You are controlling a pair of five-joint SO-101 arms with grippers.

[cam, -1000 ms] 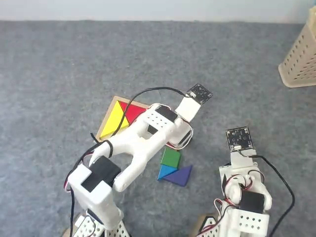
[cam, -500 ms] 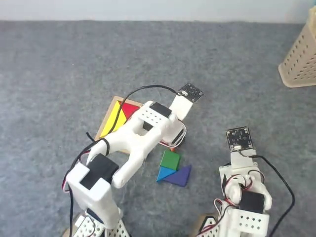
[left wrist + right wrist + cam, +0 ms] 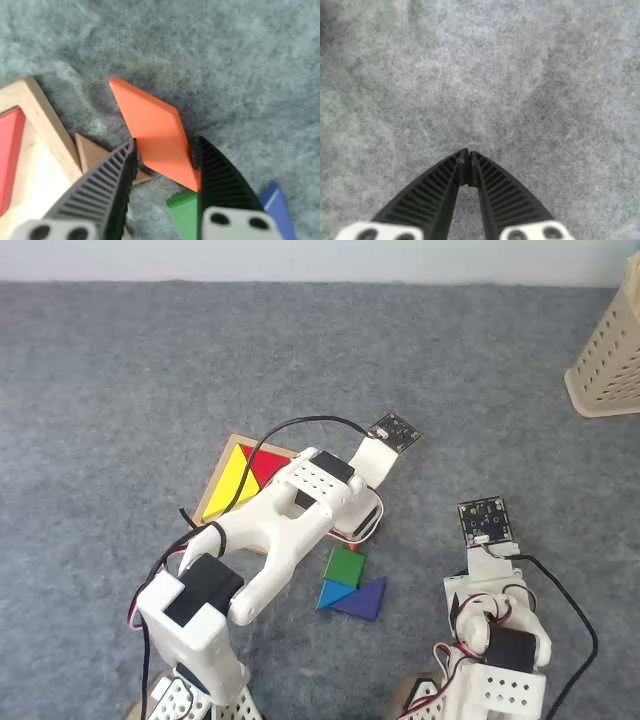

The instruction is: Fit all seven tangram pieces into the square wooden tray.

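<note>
In the left wrist view my left gripper (image 3: 165, 145) is shut on an orange parallelogram (image 3: 152, 120), one finger against each long edge, just off the corner of the square wooden tray (image 3: 42, 117). A tan triangle (image 3: 92, 155) lies against that tray edge. In the high view the tray (image 3: 222, 452) holds a yellow triangle (image 3: 232, 480) and a red triangle (image 3: 265, 468), and the left arm covers the rest of it. A green square (image 3: 346, 565), a blue triangle (image 3: 335, 592) and a purple triangle (image 3: 366, 598) lie together on the carpet. My right gripper (image 3: 468, 152) is shut with nothing in it.
Grey carpet covers the table. A beige perforated basket (image 3: 610, 350) stands at the far right edge. The right arm (image 3: 495, 630) sits folded at the front right, away from the pieces. Open carpet lies behind and to the left of the tray.
The left arm's wrist has shifted a little to the left, toward the tray, then come partway back to the right. The right arm has not moved.
</note>
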